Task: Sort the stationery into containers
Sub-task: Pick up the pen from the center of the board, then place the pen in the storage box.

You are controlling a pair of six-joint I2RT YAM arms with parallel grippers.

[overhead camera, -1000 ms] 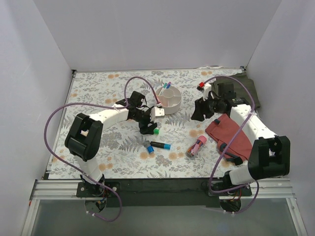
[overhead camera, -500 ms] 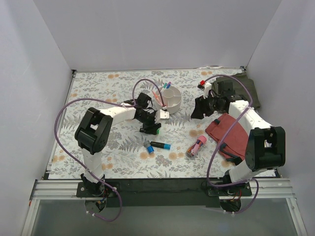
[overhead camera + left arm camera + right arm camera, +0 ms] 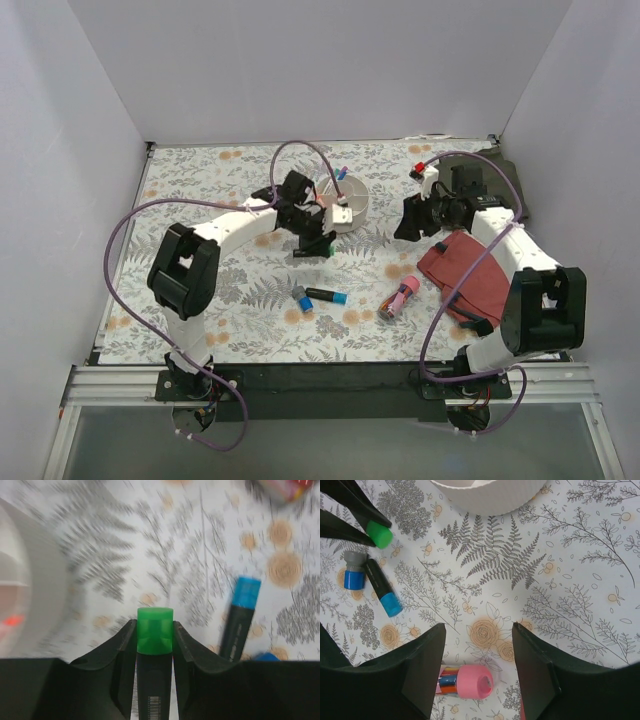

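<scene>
Beside the ribbed cup (image 3: 490, 502), the left end effector (image 3: 154, 626), clamped on the green-capped marker (image 3: 155, 642), should clear the rim before releasing; the right end effector (image 3: 479, 630) hangs open.

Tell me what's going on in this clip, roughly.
The left gripper is shut on a black marker with a green cap, close to the off-white cup, which already holds a few pens. The right gripper is open and empty, hovering over the fat pink marker on the floral table cover. A blue-capped marker and a short grey-blue stub lie loose on the cover too.
</scene>
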